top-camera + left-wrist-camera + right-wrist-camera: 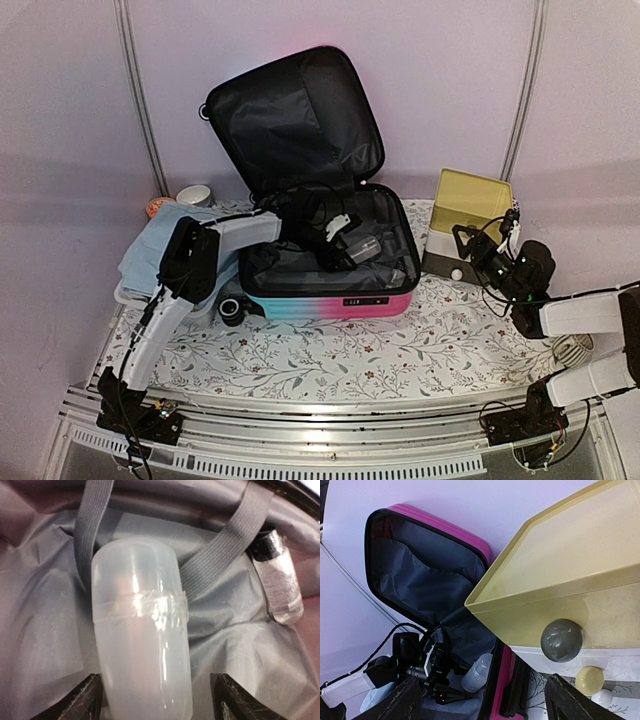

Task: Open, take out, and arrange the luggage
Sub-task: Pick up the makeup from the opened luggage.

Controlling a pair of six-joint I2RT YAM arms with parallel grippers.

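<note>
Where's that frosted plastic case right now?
The case lies in the luggage, between the open fingers of the left gripper, a small bottle to its right in the left wrist view.

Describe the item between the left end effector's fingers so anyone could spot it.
Inside the open luggage at mid-table, on its dark lining, a frosted capsule-shaped case lies between the open fingers of the left end effector. Unlike the small clear black-capped bottle beside it, it is cloudy, round-ended and taped around its middle.
</note>
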